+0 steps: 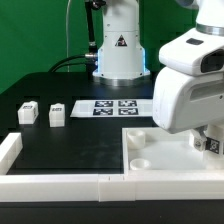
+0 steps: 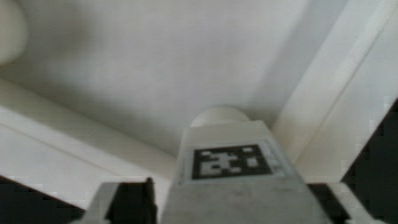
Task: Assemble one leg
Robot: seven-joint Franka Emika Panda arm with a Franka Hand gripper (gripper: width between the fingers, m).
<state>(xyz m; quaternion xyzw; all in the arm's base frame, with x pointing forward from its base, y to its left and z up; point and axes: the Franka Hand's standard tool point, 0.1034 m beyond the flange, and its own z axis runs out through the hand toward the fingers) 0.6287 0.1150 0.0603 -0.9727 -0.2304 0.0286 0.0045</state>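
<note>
My gripper (image 1: 207, 143) is at the exterior view's right, low over the large white panel (image 1: 165, 165). It is closing on a leg (image 1: 213, 146), a small white block with a black-and-white marker. In the wrist view the leg (image 2: 231, 162) sits between the two dark fingers (image 2: 128, 200), marker facing the camera. Its rounded far end points at the panel (image 2: 143, 60). I cannot tell whether the leg touches the panel. Two more legs (image 1: 28, 112) (image 1: 57, 114) stand on the black table at the exterior view's left.
The marker board (image 1: 110, 107) lies mid-table in front of the robot base (image 1: 118, 50). Long white bars (image 1: 60, 185) run along the front edge and the left corner. A round socket (image 1: 141, 158) shows in the panel. A raised white edge (image 2: 338, 90) runs beside the leg between the fingers.
</note>
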